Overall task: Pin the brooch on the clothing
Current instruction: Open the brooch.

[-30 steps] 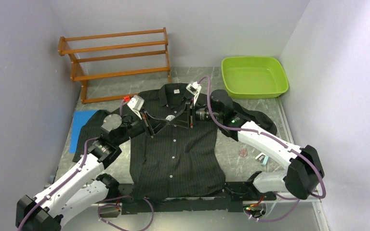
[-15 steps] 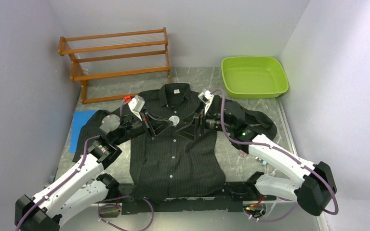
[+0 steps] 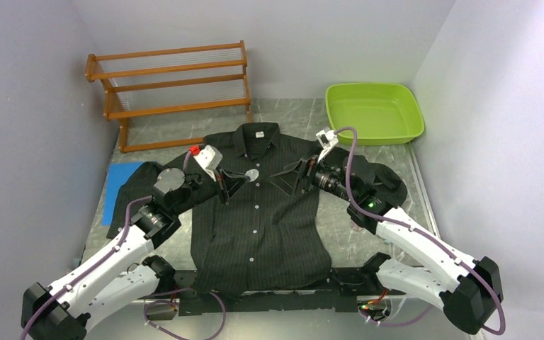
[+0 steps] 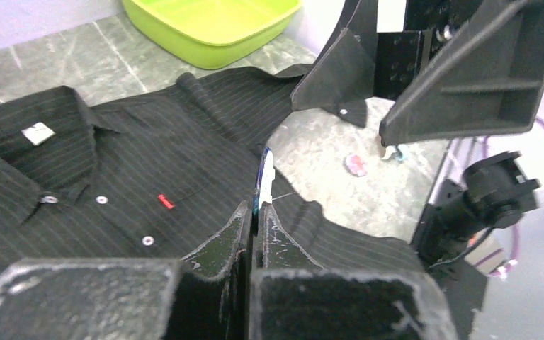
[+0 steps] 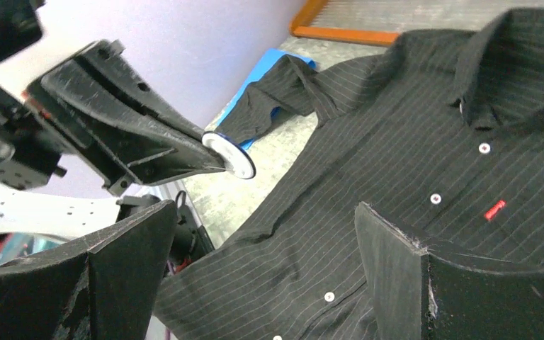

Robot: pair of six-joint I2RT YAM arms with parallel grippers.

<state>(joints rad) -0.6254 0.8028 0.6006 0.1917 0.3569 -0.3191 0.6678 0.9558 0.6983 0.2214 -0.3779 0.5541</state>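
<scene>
Left claw point(image 3: 242, 177) is pinched closed, while the right claw point(image 3: 290, 180) faces it, jaws spread wide.

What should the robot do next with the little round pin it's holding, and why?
Probably bring the right pincer in to grip the brooch, then open the left pincer. That pincer is shut on the brooch's edge and holds it in the air, clear of the cloth. The right pincer is open, holds nothing and sits off to the side.

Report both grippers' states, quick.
Left gripper: shut on the brooch.
Right gripper: open, holding nothing.
</scene>
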